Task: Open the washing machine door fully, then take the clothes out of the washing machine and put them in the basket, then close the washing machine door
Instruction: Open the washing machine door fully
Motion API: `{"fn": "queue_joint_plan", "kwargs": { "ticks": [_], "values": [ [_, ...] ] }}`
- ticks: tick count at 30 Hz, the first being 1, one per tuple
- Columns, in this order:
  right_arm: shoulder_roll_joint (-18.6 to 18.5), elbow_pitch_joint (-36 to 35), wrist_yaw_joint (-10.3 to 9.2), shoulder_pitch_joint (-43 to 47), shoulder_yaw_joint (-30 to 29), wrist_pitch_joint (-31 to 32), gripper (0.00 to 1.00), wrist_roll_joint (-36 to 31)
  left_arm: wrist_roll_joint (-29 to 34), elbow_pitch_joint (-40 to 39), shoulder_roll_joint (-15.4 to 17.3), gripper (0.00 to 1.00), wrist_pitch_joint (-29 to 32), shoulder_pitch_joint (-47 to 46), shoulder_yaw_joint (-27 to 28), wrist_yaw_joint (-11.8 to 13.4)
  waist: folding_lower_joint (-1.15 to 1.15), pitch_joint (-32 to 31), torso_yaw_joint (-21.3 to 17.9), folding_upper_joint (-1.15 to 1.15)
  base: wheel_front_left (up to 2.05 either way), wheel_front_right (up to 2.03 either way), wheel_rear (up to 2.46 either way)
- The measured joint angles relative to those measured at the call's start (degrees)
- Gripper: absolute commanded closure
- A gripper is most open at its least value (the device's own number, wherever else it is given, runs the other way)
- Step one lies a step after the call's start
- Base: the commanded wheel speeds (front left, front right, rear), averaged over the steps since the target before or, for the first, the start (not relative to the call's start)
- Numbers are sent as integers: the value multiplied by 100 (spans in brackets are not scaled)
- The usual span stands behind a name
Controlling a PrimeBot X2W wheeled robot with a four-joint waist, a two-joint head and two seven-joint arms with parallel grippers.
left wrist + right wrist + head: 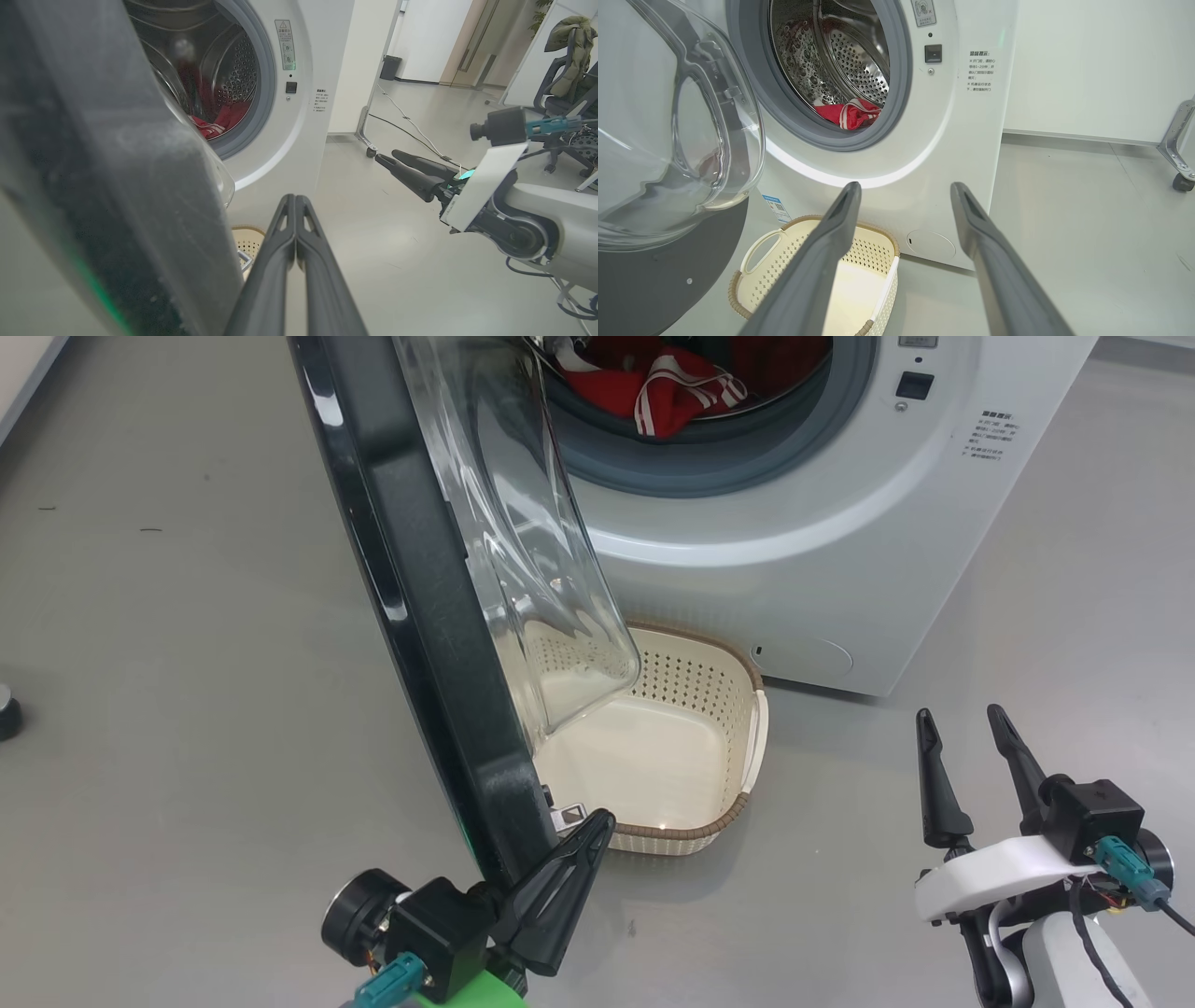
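My left gripper (597,823), fingers pressed together on nothing, sits just right of the lower rim of the washing machine door (420,616), nearer than my wide-spread right gripper (960,714), so I'd push it leftward

Bright even light, soft shadows, blurred door (93,186)

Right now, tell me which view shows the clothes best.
Right wrist view: the clothes lie clear in the washing machine. Head view crops them at its top; left wrist view shows them small, past the door.
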Motion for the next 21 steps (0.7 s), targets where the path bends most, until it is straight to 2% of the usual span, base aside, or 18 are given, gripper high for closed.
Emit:
{"fn": "queue_joint_plan", "kwargs": {
  "ticks": [21],
  "values": [
    [26, 49, 63, -1, -125, 0, 0, -55, -18, 244, -79, 100, -11, 67, 219, 259, 0, 2, 63, 0, 0, 0, 0]
  ]
}}
